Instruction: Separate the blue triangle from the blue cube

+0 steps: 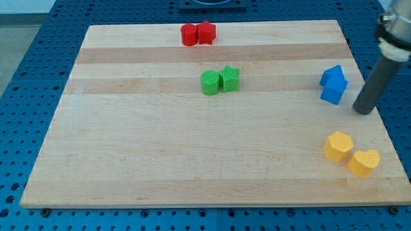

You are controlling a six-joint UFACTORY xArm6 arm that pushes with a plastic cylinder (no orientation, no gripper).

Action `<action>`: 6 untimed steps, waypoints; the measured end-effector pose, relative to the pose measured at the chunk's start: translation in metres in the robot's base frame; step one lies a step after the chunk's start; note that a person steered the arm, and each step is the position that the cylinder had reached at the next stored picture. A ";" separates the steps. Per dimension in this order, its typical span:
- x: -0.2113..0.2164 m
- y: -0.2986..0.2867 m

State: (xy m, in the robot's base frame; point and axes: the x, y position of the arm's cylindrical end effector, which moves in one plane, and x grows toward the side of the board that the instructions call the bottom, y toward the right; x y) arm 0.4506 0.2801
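While the two blue pieces sit pressed together at the right side of the frame, my tip (364, 111) is moving just to their right, a little lower than their middle, clear of both. No claw on this rig at all, just the dark rod, so there is nothing to open, close or grip with: pushing is the whole game.

Here's the layout: the blue triangle (332, 75) is the upper piece, and the blue cube (334, 92) sits directly below it, touching. Both are close to the right edge of the wooden surface (160, 160).

To do this step well, I judge the tip wants to meet one block only. Coming straight in from the right at the seam would likely shove both leftward as a pair. Better to line up level with the triangle alone, or the cube alone, and push through its middle so it slides rather than spins back into its neighbour.

Room is available: the green pair (219, 81) is well off toward upper centre, the red pair (197, 33) is at the top, and the yellow blocks (350, 154) lie lower right, near enough below the cube that a downward push looks risky.
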 end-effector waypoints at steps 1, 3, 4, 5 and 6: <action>-0.032 0.005; -0.066 -0.010; -0.065 -0.028; -0.064 -0.045; -0.064 -0.069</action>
